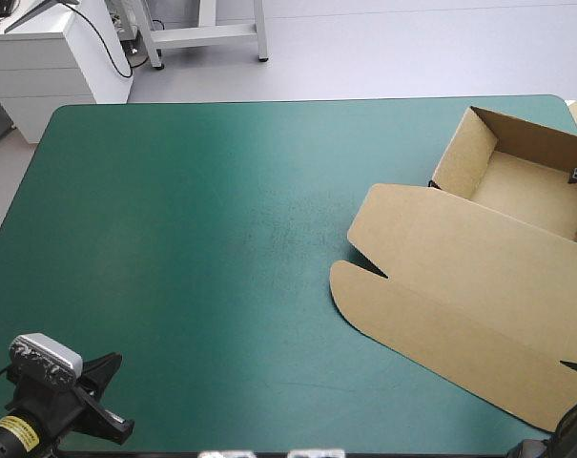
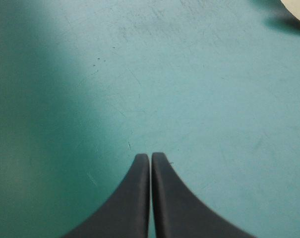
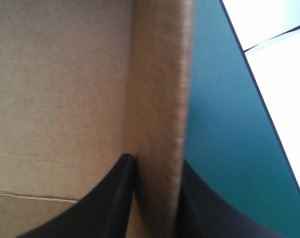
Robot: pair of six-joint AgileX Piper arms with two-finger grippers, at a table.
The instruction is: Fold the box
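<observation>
Box (image 1: pixel 479 277) sits far right, walls raised, lid flat — right gripper (image 3: pixel 154 166) is opening around a wall, probably steadying it; left gripper (image 2: pixel 150 157), pressed together, hovers near-left.

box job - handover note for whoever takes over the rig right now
Left gripper: shut, empty, over bare cover near its near-left corner.
Right gripper: opening at the box, straddling the tray wall by the cover's right edge.
Done: tray walls up; lid flat toward the near edge.
Left: probably press that wall home, then let go.
</observation>
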